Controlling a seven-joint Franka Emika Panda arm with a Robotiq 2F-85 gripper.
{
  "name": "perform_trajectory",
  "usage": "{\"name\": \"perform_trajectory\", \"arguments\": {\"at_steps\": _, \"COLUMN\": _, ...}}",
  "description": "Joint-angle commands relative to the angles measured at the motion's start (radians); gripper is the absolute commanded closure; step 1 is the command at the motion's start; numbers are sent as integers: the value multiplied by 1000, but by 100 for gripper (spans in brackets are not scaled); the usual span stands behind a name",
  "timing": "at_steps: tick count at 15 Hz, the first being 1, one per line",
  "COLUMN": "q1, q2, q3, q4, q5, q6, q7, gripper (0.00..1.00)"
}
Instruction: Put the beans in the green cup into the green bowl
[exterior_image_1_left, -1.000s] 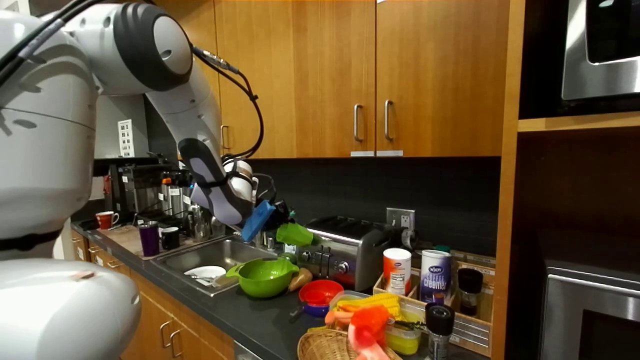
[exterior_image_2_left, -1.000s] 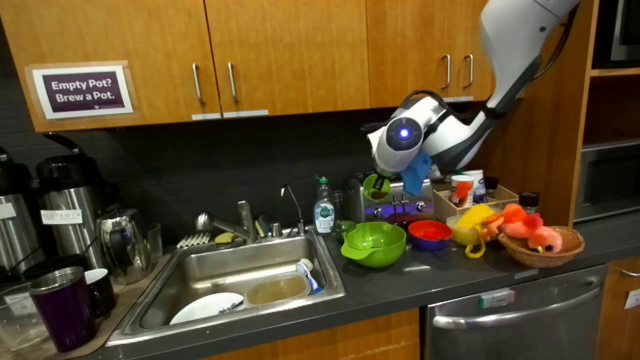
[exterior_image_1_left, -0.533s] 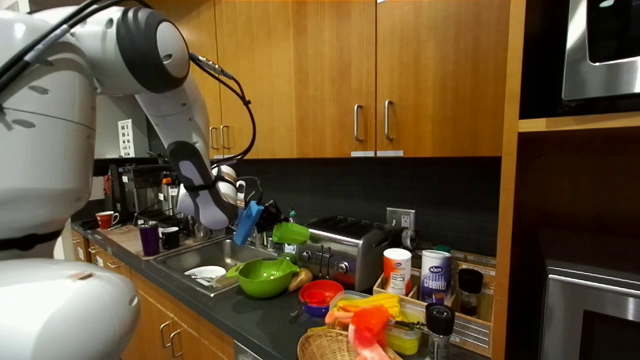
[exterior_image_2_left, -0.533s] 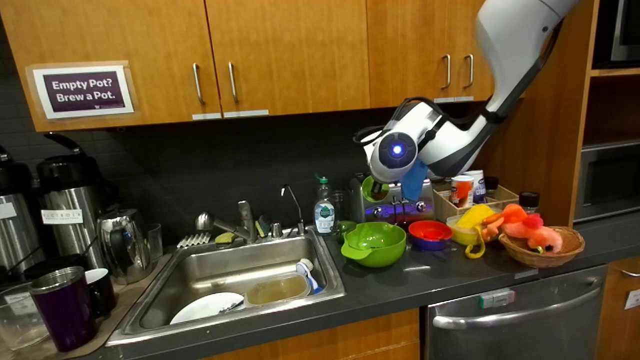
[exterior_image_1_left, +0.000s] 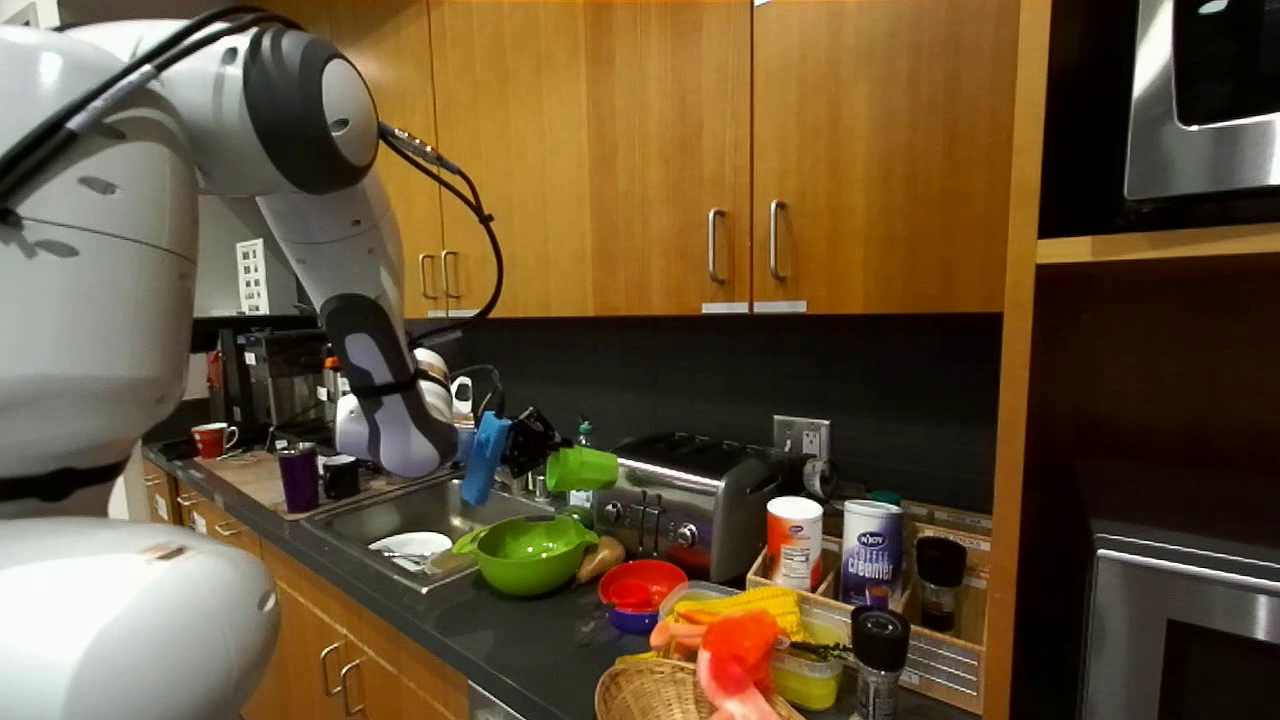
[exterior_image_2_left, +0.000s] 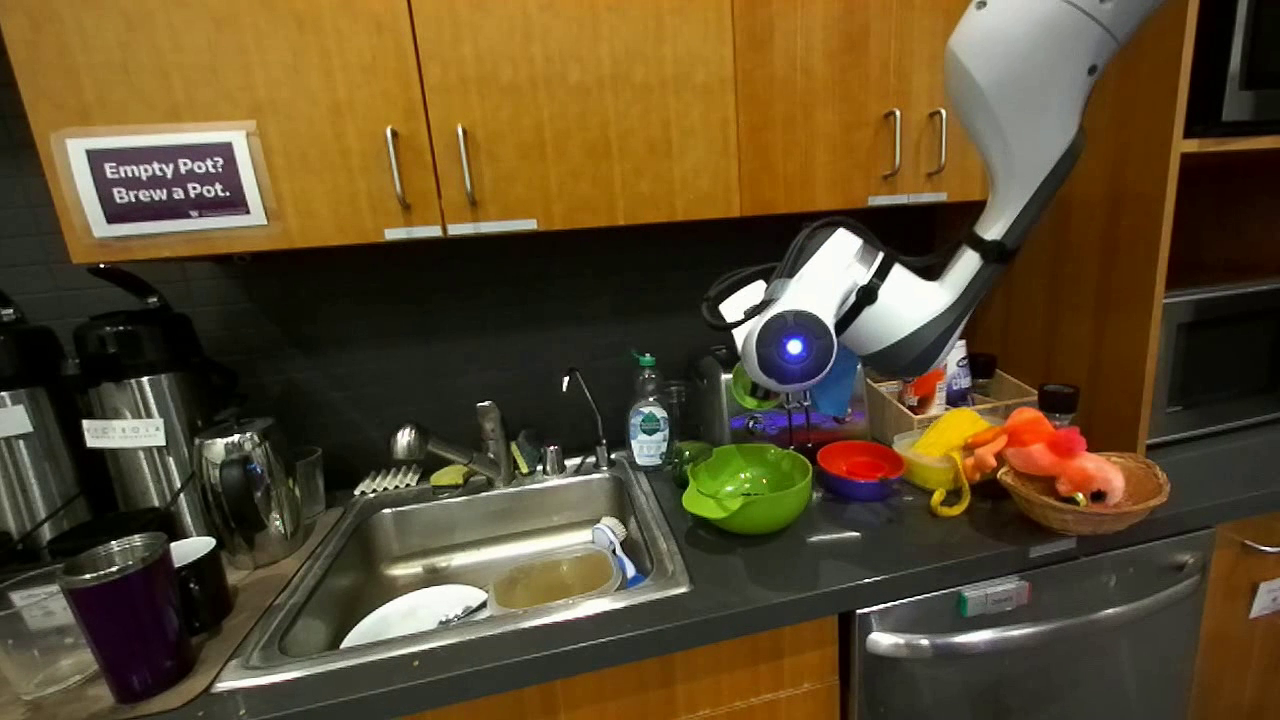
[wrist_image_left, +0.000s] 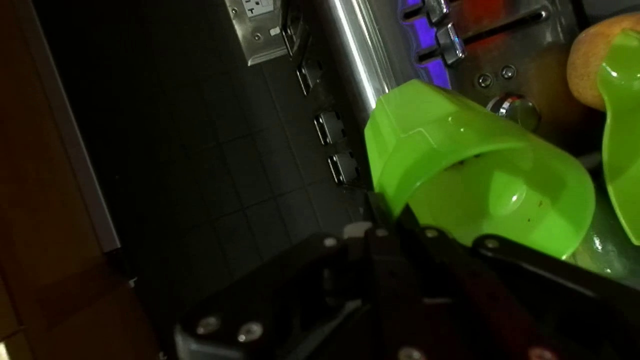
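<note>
Lime-green tapered plastic cup (exterior_image_1_left: 582, 468) hangs sideways by its rim, pinched in my black gripper (wrist_image_left: 393, 212), near the wide lime-green plastic bowl (exterior_image_1_left: 530, 570); should this pinch swivel, any beans could miss.

In an exterior view the viewpoint, close beside the arm (exterior_image_1_left: 95, 260), looks slantwise along the tabletop (exterior_image_1_left: 520, 640); in an exterior view it faces the sink (exterior_image_2_left: 450, 515) from slightly above. Both exterior views share the green bowl (exterior_image_2_left: 775, 512). The wrist view looks closely past the jaws at the green cup (wrist_image_left: 445, 130).
</note>
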Motion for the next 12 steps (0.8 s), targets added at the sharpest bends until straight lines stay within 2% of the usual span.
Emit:
{"name": "perform_trajectory", "arguments": {"at_steps": 1, "q1": 0, "q2": 28, "q3": 23, "q4": 0, "q5": -48, "q6": -73, "q7": -3, "gripper": 99}}
{"name": "perform_trajectory", "arguments": {"at_steps": 12, "q1": 17, "q2": 145, "q3": 47, "q4": 21, "q5": -166, "q6": -326, "q7": -90, "gripper": 99}}
